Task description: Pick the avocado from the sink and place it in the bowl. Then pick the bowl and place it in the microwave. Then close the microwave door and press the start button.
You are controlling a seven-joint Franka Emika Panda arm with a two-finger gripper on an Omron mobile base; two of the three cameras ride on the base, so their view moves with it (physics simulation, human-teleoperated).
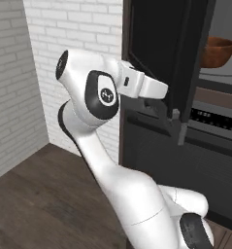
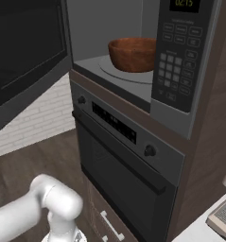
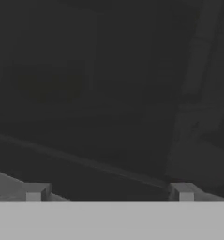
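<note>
Bowl in the microwave, door not yet shut

The claw (image 3: 108, 191) is spread wide, holding nothing, up against the outer face of the open door (image 1: 161, 44). The bowl (image 2: 132, 54) sits on the turntable inside the microwave (image 2: 180, 101); whether the avocado lies in it cannot be seen. A glancing push could slide off the door's edge and leave it ajar, blocking the start.
</note>
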